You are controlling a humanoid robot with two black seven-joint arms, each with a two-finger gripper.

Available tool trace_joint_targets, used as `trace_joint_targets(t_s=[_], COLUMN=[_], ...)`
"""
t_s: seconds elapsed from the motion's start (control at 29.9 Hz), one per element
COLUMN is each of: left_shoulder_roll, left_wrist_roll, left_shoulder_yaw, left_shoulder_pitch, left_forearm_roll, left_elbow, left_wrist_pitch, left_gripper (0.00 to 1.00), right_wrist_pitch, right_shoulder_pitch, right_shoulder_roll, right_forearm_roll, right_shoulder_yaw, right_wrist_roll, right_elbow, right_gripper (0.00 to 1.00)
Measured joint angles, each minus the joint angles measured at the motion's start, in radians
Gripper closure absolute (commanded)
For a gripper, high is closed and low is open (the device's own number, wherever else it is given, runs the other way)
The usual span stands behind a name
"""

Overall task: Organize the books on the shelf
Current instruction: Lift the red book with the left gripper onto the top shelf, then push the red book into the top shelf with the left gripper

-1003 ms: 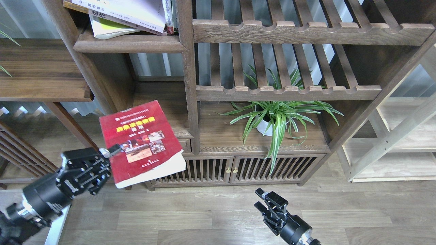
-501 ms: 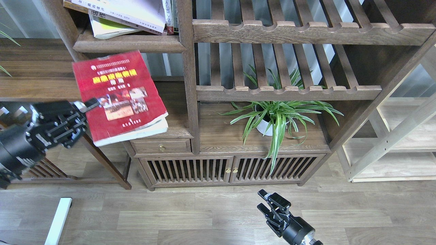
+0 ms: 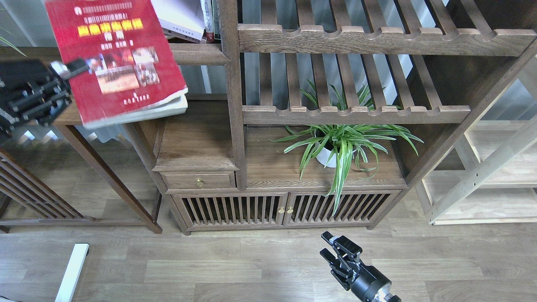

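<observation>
Red book (image 3: 117, 58) with blurred, unreadable yellow title, held at its left edge by left end effector (image 3: 69, 69) before the shelf (image 3: 197, 53), white pot (image 3: 325, 157) holding striped plant (image 3: 344, 144), right end effector (image 3: 335, 249) slightly parted, empty

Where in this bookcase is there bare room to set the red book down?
The ledge above the brass-knobbed drawer is bare. Right of the post, the board is open left of the potted plant. The shelf up top is crowded with books, and the red book in the left claw hides most of it.
</observation>
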Motion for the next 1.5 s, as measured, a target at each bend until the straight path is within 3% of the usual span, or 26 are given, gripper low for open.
trace_joint_targets(t_s=[0.2,0.8,1.14,1.5], left_shoulder_roll=[-0.007,0.045,-0.041,-0.213], left_wrist_roll=[0.0,0.0,0.0,0.0], left_shoulder_yaw=[-0.008,-0.114,-0.12,-0.12], left_shoulder_pitch=[-0.119,-0.139,-0.198,-0.268], left_forearm_roll=[0.03,0.234,0.305,0.418], left_elbow=[0.0,0.111,0.235,0.305], left_wrist_pitch=[0.0,0.0,0.028,0.147], left_gripper=[0.95,0.95,0.95,0.95], right_wrist_pitch=[0.0,0.0,0.0,0.0], right_shoulder_pitch=[-0.001,0.004,-0.008,-0.04], right_shoulder_roll=[-0.01,-0.043,-0.05,-0.089], right_forearm_roll=[0.019,0.072,0.099,0.144], right_shoulder_yaw=[0.001,-0.004,-0.001,-0.001], right_wrist_roll=[0.0,0.0,0.0,0.0], right_elbow=[0.002,0.02,0.069,0.083], right_gripper=[0.32,0.32,0.31,0.28])
